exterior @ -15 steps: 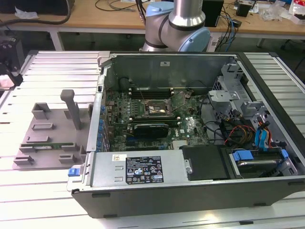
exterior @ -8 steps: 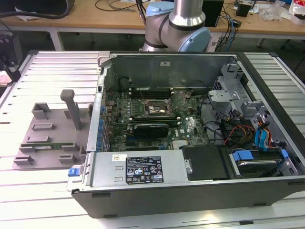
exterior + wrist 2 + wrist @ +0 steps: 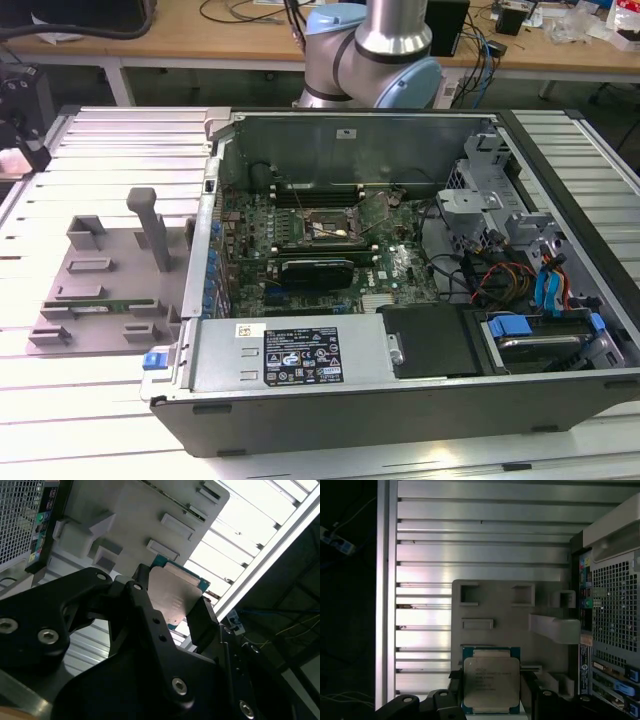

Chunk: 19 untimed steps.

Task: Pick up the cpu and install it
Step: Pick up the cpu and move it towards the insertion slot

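Cpu [image 3: 491, 680] clamped in the hand [image 3: 491, 692] by the grey tray [image 3: 510, 610].
In the exterior view the socket [image 3: 325, 228] is seen inside the computer case [image 3: 400, 425], well apart from the tray. In both wrist views the cpu is gripped by two opposite edges; a level, steady carry is judged best, so that nothing slips.

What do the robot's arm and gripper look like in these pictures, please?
The arm is a silver-grey metal tube with pale blue joint caps. The gripper is matte black, built of angular plate-like links joined by silver hex-socket screws, ending in two blocky black fingers.
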{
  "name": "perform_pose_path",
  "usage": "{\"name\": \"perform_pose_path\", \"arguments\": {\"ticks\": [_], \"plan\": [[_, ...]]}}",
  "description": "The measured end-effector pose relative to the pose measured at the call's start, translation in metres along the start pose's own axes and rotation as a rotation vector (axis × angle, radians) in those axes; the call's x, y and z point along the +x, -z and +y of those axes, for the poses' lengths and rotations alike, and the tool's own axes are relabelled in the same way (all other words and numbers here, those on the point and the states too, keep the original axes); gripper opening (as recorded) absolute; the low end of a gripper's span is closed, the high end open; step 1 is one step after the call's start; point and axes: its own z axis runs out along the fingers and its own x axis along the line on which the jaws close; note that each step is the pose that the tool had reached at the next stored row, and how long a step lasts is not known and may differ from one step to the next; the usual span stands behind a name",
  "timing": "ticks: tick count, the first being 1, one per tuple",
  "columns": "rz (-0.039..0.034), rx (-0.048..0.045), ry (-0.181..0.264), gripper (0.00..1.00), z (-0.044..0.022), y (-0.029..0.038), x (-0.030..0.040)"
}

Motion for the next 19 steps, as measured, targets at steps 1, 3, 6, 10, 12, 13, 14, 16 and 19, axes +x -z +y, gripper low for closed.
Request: {"name": "perform_pose_path", "arguments": {"ticks": [1, 3, 6, 10, 12, 13, 14, 16, 19], "plan": [[0.0, 0.0002, 0.0, 0.55, -0.0001, -0.0001, -0.0028], [0.0001, 0.0002, 0.0, 0.55, -0.0001, -0.0002, -0.008], [0.0, 0.0002, 0.0, 0.55, -0.0002, -0.0004, -0.0157], [0.0, 0.0007, 0.0, 0.55, -0.0004, -0.0009, -0.0375], [0.0, 0.0009, 0.0, 0.55, -0.0005, -0.0011, -0.0475], [0.0, 0.001, 0.0, 0.55, -0.0005, -0.0012, -0.0514], [0.0, 0.001, 0.0, 0.55, -0.0005, -0.0013, -0.0534], [0.0, 0.001, 0.0, 0.55, -0.0007, -0.0015, -0.0622], [0.0, 0.0011, 0.0, 0.55, -0.0008, -0.0018, -0.0741]]}}
